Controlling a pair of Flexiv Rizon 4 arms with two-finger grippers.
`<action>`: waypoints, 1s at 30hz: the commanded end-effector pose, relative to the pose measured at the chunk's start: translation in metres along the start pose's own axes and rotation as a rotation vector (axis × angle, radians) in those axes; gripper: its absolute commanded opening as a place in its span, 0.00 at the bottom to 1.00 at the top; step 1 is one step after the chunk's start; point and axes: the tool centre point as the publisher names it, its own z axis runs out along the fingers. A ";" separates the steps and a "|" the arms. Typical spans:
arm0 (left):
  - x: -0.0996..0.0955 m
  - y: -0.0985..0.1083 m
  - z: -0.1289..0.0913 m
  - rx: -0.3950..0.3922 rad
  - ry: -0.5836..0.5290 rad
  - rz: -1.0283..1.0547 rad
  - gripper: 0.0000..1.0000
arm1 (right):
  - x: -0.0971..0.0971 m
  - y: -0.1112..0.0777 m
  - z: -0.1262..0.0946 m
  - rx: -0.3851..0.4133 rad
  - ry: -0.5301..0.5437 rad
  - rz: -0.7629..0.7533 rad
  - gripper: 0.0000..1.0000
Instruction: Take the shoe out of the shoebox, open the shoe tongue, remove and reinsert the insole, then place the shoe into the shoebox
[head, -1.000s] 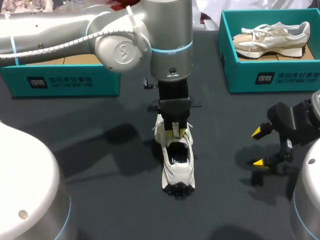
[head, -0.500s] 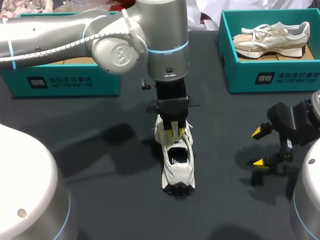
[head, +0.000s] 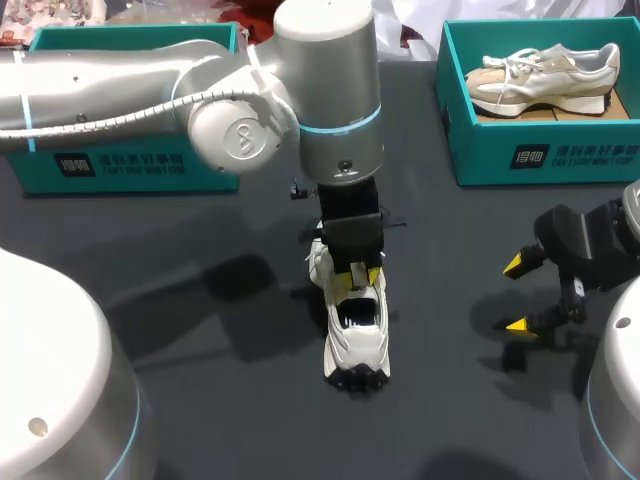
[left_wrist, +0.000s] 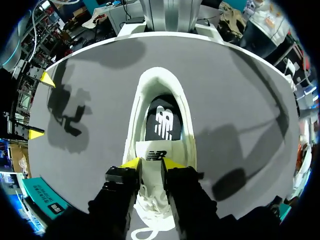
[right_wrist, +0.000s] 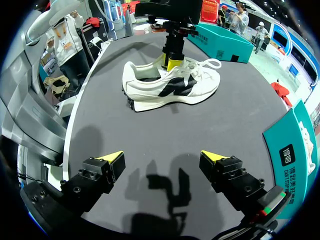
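The white shoe (head: 355, 340) is seen upright on its sole on the dark table (head: 200, 330), near the middle, outside both boxes. The left gripper (head: 357, 272) is lowered onto it from above. In the left wrist view its yellow fingertips (left_wrist: 129, 163) are drawn close together and pressed against the tongue (left_wrist: 156, 152) from both sides, so the tongue is clamped between them. Just ahead of the tongue, the black insole (left_wrist: 161, 120) is seen lying inside the shoe. The right gripper (head: 520, 295) is held above the table well to the shoe's right, its fingers spread wide apart with nothing between them. A second shoe (head: 545, 75) is seen in the teal shoebox (head: 540, 155) at the far right.
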 end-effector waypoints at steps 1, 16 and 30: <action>0.023 -0.013 -0.043 -0.047 -0.041 -0.013 0.27 | 0.002 0.000 -0.001 0.001 -0.004 0.000 1.00; 0.020 -0.022 -0.076 -0.122 0.007 -0.239 1.00 | 0.002 0.000 -0.001 0.001 -0.004 0.000 1.00; 0.025 -0.046 -0.082 -0.172 -0.081 -0.976 1.00 | 0.002 0.000 -0.001 0.001 -0.004 0.000 1.00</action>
